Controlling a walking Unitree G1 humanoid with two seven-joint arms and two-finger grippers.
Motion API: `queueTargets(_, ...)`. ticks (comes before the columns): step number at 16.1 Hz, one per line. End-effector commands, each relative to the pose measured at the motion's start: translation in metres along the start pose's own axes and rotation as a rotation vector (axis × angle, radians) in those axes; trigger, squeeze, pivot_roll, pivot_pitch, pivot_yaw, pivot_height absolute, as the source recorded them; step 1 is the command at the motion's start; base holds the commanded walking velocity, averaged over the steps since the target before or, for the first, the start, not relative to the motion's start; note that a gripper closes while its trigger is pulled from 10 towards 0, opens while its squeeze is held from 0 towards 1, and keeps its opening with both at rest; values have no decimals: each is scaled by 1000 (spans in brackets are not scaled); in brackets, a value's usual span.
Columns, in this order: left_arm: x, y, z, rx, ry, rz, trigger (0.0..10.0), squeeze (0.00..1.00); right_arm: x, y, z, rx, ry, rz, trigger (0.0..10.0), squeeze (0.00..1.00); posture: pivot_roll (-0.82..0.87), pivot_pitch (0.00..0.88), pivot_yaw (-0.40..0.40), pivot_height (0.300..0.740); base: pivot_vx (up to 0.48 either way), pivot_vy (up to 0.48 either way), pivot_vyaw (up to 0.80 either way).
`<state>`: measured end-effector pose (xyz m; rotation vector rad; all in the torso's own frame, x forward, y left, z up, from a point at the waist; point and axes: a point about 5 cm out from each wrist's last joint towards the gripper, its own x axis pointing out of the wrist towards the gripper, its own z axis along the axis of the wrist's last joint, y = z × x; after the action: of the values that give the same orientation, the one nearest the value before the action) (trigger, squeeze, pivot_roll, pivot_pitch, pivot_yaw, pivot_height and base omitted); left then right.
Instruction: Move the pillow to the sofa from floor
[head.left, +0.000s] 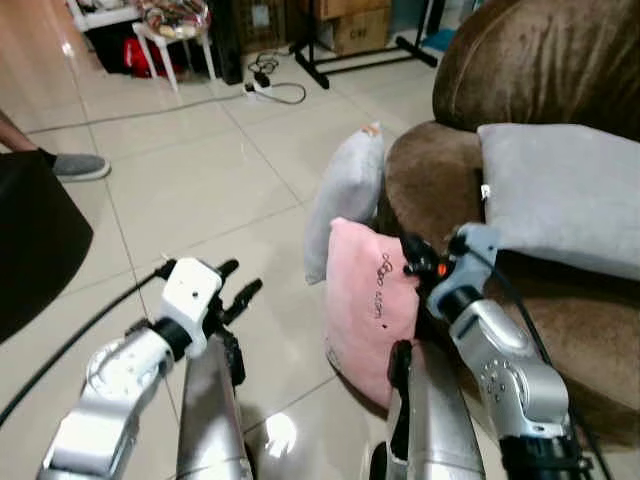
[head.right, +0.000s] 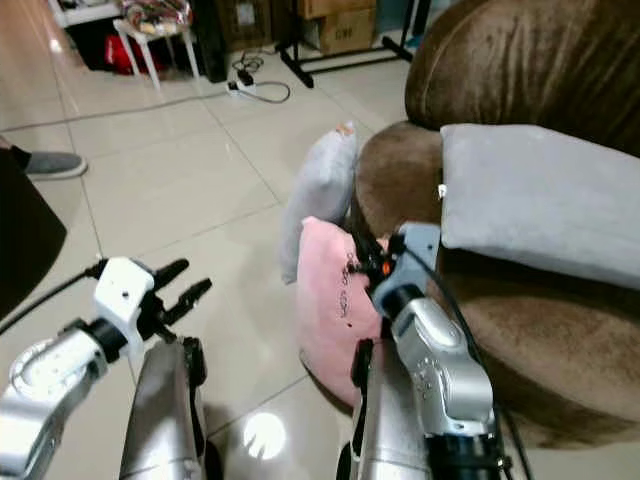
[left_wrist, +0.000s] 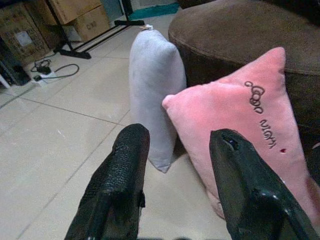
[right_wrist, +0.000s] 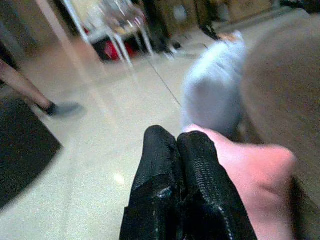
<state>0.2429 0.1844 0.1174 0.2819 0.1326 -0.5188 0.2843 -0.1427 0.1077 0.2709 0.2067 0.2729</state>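
A pink pillow (head.left: 365, 300) with dark lettering stands on the tile floor and leans against the brown sofa (head.left: 430, 170). Behind it a grey pillow (head.left: 345, 195) leans on the sofa in the same way. My right gripper (right_wrist: 177, 137) is shut, its fingers pressed together at the pink pillow's top edge (right_wrist: 250, 170); nothing shows between them. My left gripper (head.left: 243, 277) is open, low over the floor to the left of the pink pillow (left_wrist: 240, 115) and pointing toward it.
Another grey pillow (head.left: 565, 195) lies on the sofa seat. A person's grey shoe (head.left: 80, 165) and a dark object (head.left: 30, 240) are at the left. A white stool (head.left: 175, 40), a power strip with cable (head.left: 270, 88) and boxes stand at the back.
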Motion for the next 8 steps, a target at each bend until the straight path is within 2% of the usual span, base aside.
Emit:
queueTargets(1,0,2,0,16,5,-1,10000,0,3,-3,-4,-27,42,-38,10000,1000,9,0,22,436,0,0,0)
queueTargets(4,1,4,0,24,4,-11,10000,0,5,-5,-7,-24,47,-49,10000,1000,10,0,25,436,0,0,0)
queueTargets(6,5,10,-2,51,23,-34,10000,0,23,-2,-12,-49,72,-38,10000,1000,13,0,40,436,0,0,0)
queueTargets(8,5,10,-5,50,33,-31,10000,0,33,3,-22,-43,98,-31,10000,1000,17,0,31,436,0,0,0)
